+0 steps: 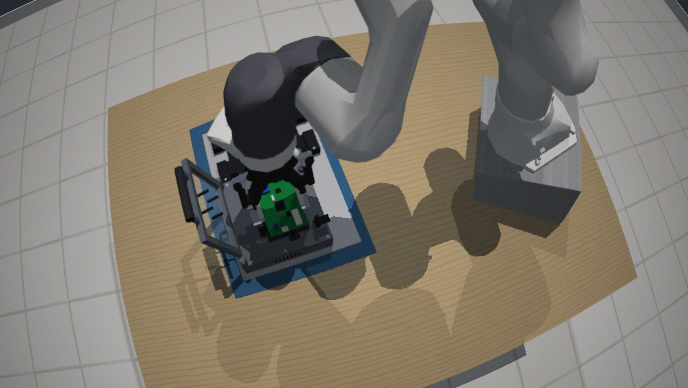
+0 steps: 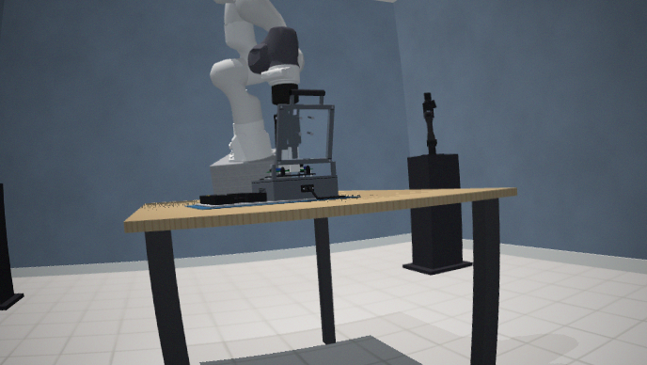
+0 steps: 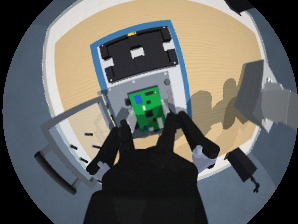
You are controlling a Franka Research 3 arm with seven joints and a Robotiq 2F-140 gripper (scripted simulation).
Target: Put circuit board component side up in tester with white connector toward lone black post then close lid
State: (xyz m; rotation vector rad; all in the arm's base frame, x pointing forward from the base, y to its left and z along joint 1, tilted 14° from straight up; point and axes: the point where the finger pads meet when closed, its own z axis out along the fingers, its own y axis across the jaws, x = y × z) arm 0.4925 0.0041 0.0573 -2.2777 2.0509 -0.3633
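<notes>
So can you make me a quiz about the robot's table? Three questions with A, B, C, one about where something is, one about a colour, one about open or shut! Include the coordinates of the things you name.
1. Where is the green circuit board (image 1: pixel 283 218) (image 3: pixel 156 95)?
A) In the black tray
B) At the tester (image 1: pixel 315 246) (image 2: pixel 291 188) (image 3: pixel 118 93)
C) On the floor

2. What colour is the mat (image 1: pixel 366 248) (image 2: pixel 201 211) (image 3: pixel 184 80)?
A) Red
B) Yellow
C) Blue

3. How is the tester's lid (image 1: pixel 222 246) (image 2: pixel 306 161) (image 3: pixel 72 111)?
A) Open
B) Latched shut
C) Lying on the floor

Right letters:
1: B, the wrist view shows the board above the tester's grey top.
2: C, blue edges show around the equipment.
3: A, its frame stands up at the tester's side.
</notes>
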